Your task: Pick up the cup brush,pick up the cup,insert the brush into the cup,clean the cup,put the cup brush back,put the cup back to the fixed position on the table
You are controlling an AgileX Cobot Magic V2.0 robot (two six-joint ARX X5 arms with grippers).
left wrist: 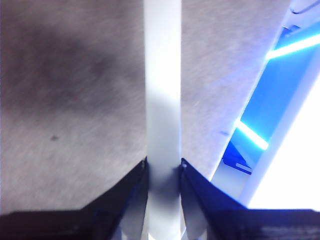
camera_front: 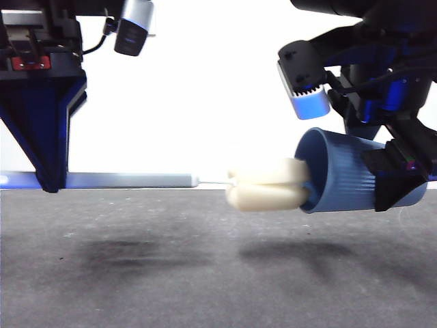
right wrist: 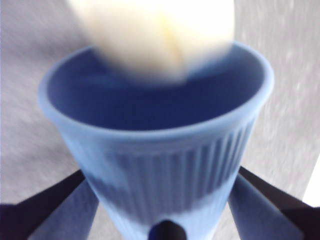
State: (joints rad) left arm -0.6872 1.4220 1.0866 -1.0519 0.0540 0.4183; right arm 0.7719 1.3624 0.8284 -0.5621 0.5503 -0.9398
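The blue ribbed cup (camera_front: 348, 174) hangs on its side above the table (camera_front: 136, 273), mouth facing left, with my right gripper (camera_front: 399, 178) shut on its base end. From the wrist the cup (right wrist: 160, 150) fills the view between the jaws of my right gripper (right wrist: 165, 210). The cup brush lies level in the air, its cream sponge head (camera_front: 268, 184) partly inside the cup's mouth. The sponge (right wrist: 155, 35) looks blurred at the rim. My left gripper (camera_front: 49, 164) is shut on the brush's pale handle (left wrist: 162, 100), which runs straight out from between the jaws of the left gripper (left wrist: 163, 170).
In the front view the brush's pale handle (camera_front: 123, 180) runs along the table's far edge. Blue-lit edges of a structure (left wrist: 260, 115) show to one side in the left wrist view. Dark shadows (camera_front: 143, 253) lie on the table below both arms.
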